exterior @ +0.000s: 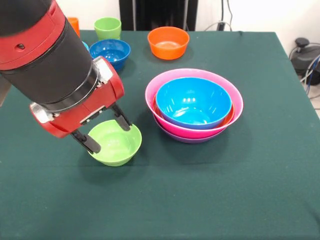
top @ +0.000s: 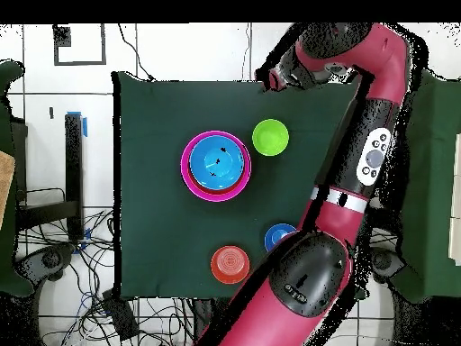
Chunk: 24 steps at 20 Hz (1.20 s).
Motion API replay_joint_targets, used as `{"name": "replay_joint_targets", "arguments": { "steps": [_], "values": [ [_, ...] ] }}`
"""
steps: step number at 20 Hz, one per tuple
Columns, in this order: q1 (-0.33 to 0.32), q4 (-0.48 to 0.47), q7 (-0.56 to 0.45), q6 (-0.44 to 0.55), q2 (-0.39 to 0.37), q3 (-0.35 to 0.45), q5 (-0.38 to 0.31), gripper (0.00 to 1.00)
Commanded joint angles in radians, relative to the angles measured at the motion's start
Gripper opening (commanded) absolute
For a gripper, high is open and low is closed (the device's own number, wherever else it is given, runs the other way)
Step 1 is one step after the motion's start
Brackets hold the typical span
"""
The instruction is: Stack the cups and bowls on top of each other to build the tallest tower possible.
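Observation:
The lime-green bowl (exterior: 116, 146) (top: 270, 137) sits upright on the green table, left of the tower. My gripper (exterior: 106, 131) is open. Its two black fingertips (exterior: 123, 121) show over the bowl's far and left rims, and I cannot tell whether they touch it. The tower (exterior: 194, 102) (top: 216, 164) is a big blue bowl nested in pink, orange and purple bowls. At the far edge stand the lime-green cup (exterior: 107, 27) and the orange cup (exterior: 74, 25), which is partly hidden by the arm.
A small dark-blue bowl (exterior: 110, 52) (top: 279, 236) and a small orange bowl (exterior: 168, 42) (top: 230, 263) sit near the far edge. A sliver of light-blue bowl (exterior: 86, 46) shows beside the arm. The arm (top: 360, 135) covers the table's side in the overhead view.

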Motion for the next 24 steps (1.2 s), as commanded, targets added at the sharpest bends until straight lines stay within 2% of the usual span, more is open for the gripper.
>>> {"name": "replay_joint_targets", "arguments": {
  "steps": [1, 3, 5, 7, 9, 13, 16, 20, 24],
  "values": [
    [-0.028, 0.227, 0.021, -0.154, -0.124, -0.187, 0.032, 1.00],
    [-0.061, 0.287, 0.056, -0.153, -0.148, -0.211, 0.091, 1.00],
    [-0.151, 0.459, 0.123, -0.222, -0.205, -0.242, 0.204, 1.00],
    [-0.222, 0.574, 0.141, -0.233, -0.258, -0.254, 0.270, 1.00],
    [-0.268, 0.622, 0.122, -0.225, -0.281, -0.253, 0.308, 1.00],
    [-0.316, 0.666, 0.081, -0.247, -0.308, -0.261, 0.349, 1.00],
    [-0.343, 0.702, 0.077, -0.306, -0.273, -0.248, 0.393, 1.00],
    [-0.381, 0.799, 0.096, -0.480, -0.239, -0.232, 0.426, 1.00],
    [-0.414, 0.877, 0.063, -0.629, -0.263, -0.204, 0.435, 1.00]
  ]
}}
